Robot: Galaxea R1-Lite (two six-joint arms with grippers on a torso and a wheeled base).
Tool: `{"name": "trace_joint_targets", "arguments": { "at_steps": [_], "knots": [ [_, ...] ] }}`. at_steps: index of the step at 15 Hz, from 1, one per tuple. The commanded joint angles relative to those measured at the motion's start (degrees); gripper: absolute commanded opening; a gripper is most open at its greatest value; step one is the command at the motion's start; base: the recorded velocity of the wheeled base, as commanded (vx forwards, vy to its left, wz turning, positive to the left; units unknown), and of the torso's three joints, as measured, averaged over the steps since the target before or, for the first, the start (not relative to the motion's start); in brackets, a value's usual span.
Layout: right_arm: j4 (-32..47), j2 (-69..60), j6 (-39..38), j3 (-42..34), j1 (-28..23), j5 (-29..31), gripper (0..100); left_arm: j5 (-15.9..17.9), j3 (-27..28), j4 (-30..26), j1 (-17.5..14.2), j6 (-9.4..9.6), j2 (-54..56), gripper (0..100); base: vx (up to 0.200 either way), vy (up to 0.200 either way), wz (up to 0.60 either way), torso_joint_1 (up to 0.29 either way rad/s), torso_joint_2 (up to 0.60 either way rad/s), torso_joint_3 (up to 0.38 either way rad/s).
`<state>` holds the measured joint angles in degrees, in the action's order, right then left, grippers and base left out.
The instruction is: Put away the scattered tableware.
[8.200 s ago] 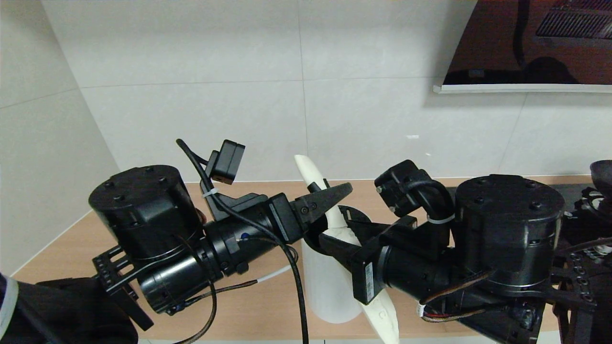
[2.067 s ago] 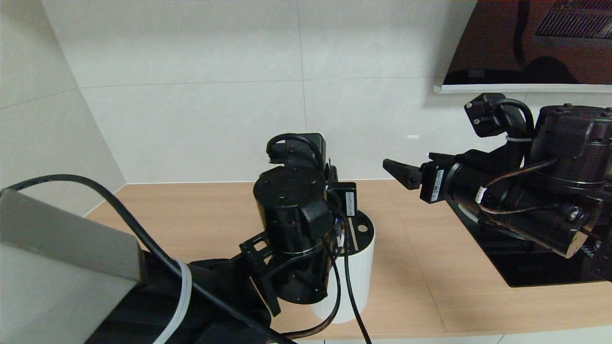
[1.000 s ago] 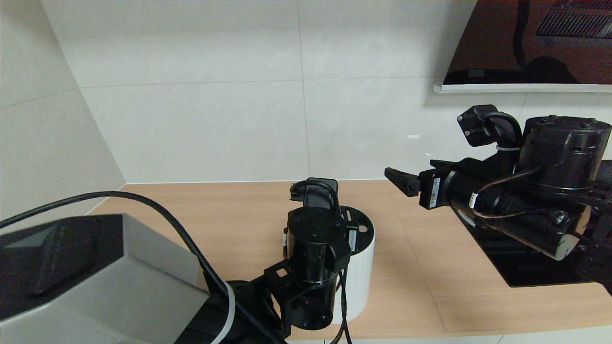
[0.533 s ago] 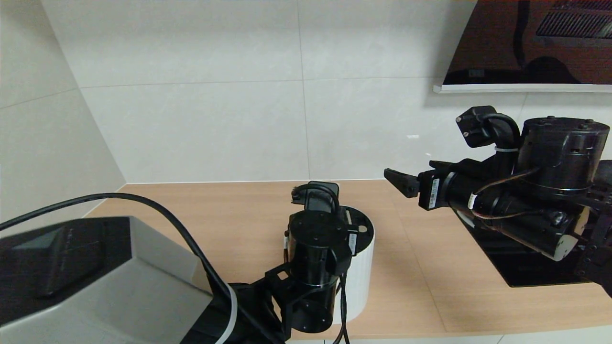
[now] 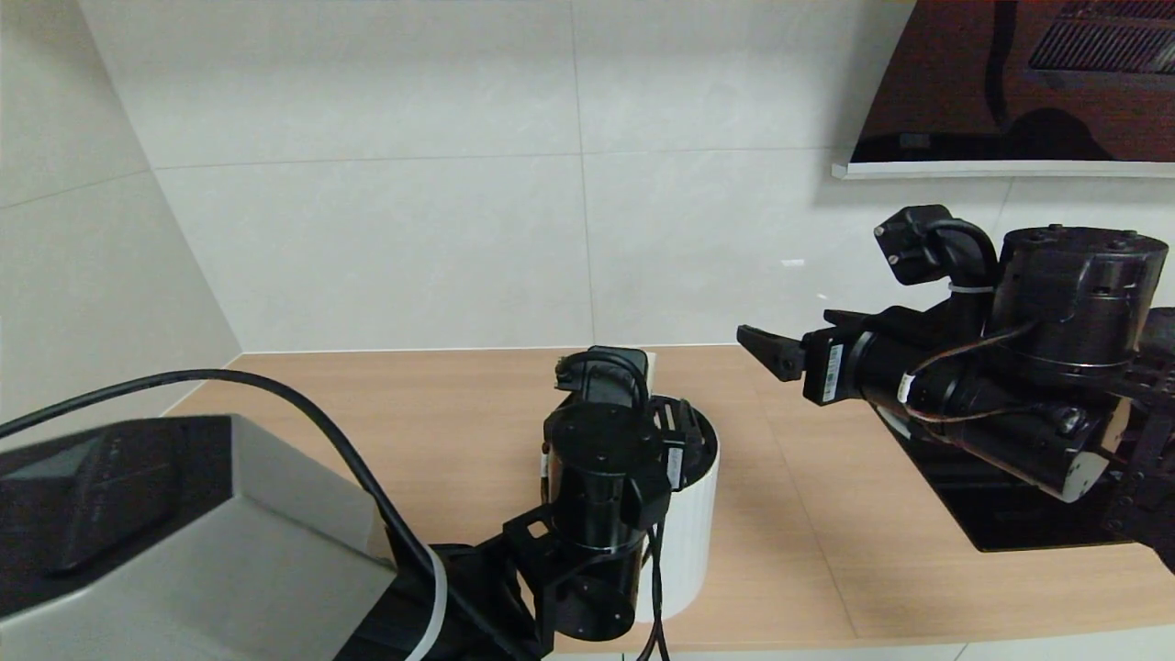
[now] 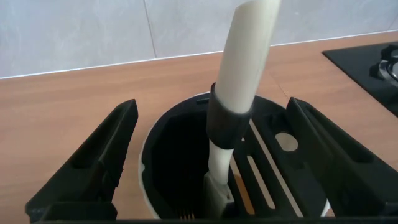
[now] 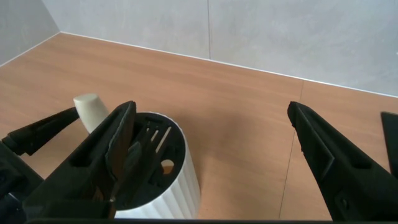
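Quick count from my end: one white ribbed holder (image 5: 690,523) on the bench (image 5: 413,404), and one cream-handled utensil (image 6: 245,56) standing tilted in its big round compartment. Two arms up. The left end effector (image 6: 211,109) hangs right over the holder, pointing nearly level, fingers spread wide either side of the handle and not touching it. The right end effector (image 7: 211,109) sits raised off to the right near the black cooktop (image 5: 973,500), pointing towards the holder, also spread open and holding nothing.
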<state>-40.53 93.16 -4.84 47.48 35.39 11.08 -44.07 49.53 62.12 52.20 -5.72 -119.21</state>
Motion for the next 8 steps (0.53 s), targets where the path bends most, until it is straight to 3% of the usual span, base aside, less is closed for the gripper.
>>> {"name": "trace_joint_targets", "arguments": {
  "at_steps": [1,4,6,8],
  "knots": [
    [-0.07,0.00,0.01,-0.02,0.03,-0.01,100,0.30,-2.33,0.02,-0.43,0.09,3.28,100,0.000,0.000,0.00,0.000,0.00,0.000],
    [-0.07,-0.08,-0.08,0.07,-0.06,-0.01,100,10.67,-10.95,0.19,-0.78,0.27,15.06,100,0.000,0.000,0.00,0.000,0.00,0.000],
    [-0.07,-0.61,0.09,-0.20,-0.67,0.08,100,12.43,-11.56,-0.07,-2.45,0.88,21.39,100,0.000,0.000,0.00,0.000,0.00,0.000],
    [-0.07,-0.61,2.38,-1.52,-2.08,0.43,100,13.22,-11.56,0.19,-6.94,4.57,27.28,100,0.000,0.000,0.00,0.000,0.00,0.000]
  ]
}}
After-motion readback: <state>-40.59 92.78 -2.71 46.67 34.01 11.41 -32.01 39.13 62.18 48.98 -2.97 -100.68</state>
